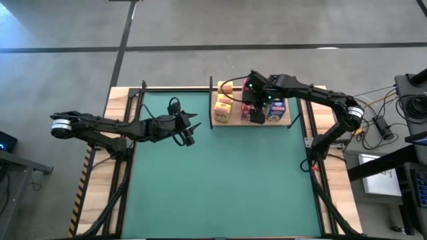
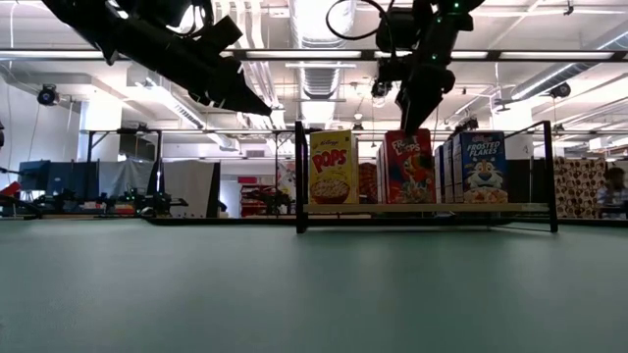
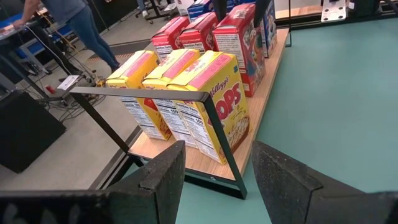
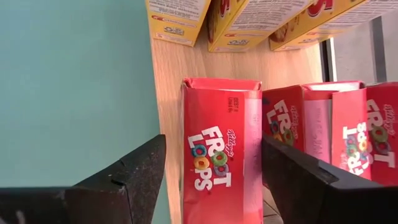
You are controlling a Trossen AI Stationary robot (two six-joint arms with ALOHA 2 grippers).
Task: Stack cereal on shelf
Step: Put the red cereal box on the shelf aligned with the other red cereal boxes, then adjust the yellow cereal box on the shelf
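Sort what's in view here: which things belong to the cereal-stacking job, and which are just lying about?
Job:
- yellow boxes
- red boxes
- blue boxes
- shelf
- right gripper, open around a red box
- left gripper, open, waiting over the mat

Lying about:
- green mat
- cables off the table's right

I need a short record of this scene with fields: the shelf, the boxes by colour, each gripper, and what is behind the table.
shelf: wooden board with black posts, at the far side of the green mat
yellow boxes: three, upright, side by side on the shelf
red boxes: three, upright; front one stands between the right fingers
blue boxes: upright, at the shelf's right end
right gripper: open, above the front red box, fingers either side, not touching
left gripper: open, empty, over the mat
background: a person beyond the table
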